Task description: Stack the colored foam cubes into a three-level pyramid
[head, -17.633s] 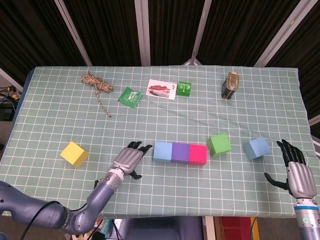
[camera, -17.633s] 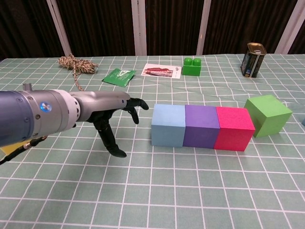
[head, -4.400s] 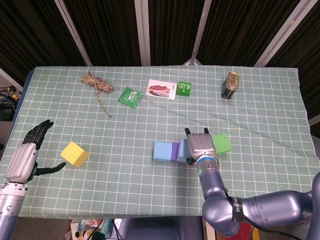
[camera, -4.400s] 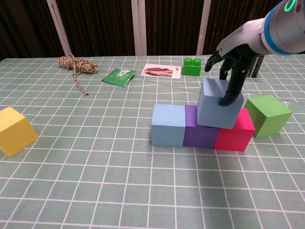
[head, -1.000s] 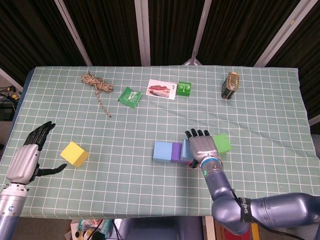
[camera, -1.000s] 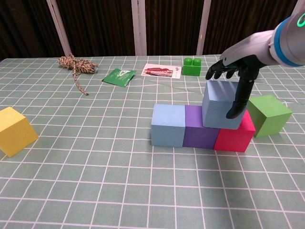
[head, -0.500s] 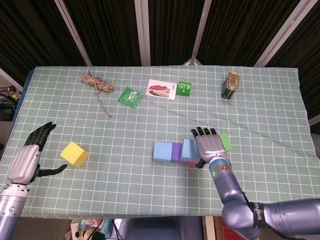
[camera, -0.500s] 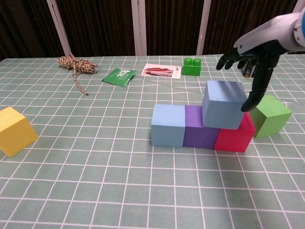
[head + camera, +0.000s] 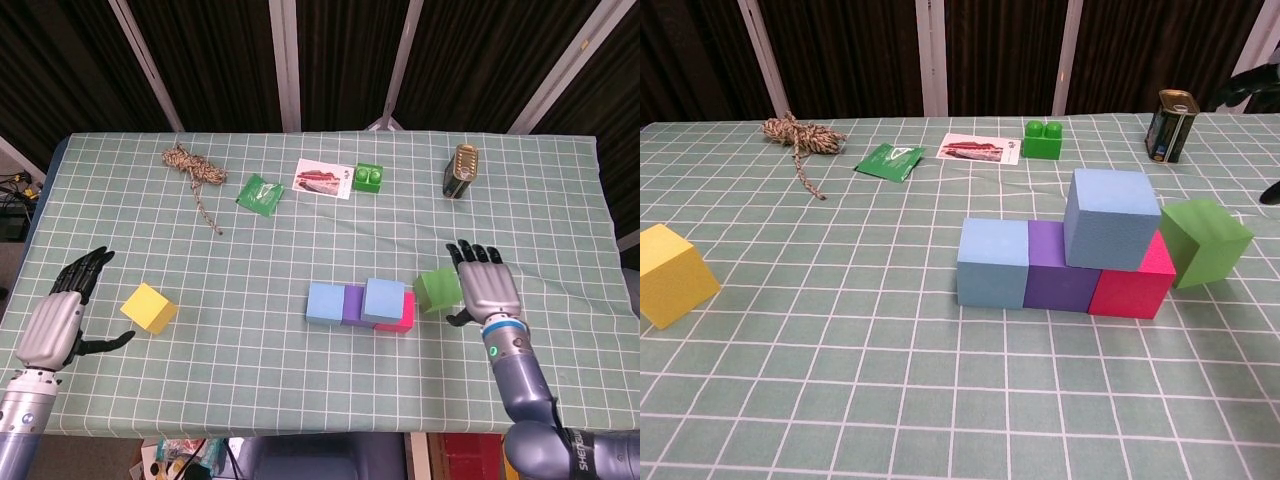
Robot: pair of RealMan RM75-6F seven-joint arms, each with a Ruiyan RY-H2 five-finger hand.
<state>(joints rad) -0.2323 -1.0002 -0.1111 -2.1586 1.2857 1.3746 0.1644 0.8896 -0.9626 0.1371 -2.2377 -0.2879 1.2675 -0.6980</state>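
Observation:
A row of three cubes lies mid-table: light blue cube, purple cube, pink cube. A grey-blue cube sits on top, over the purple and pink ones. A green cube stands tilted just right of the row. A yellow cube rests far left. My right hand hovers open right of the green cube, holding nothing; only its fingertips show at the chest view's right edge. My left hand is open left of the yellow cube.
Along the far side lie a coil of rope, a green packet, a printed card, a green toy brick and a metal tin. The table's front edge runs close below both hands.
My right hand has let go of the grey-blue cube and drawn away to the right, past the green cube. The grey-blue cube stays on the row. The left hand has moved up and away to the left.

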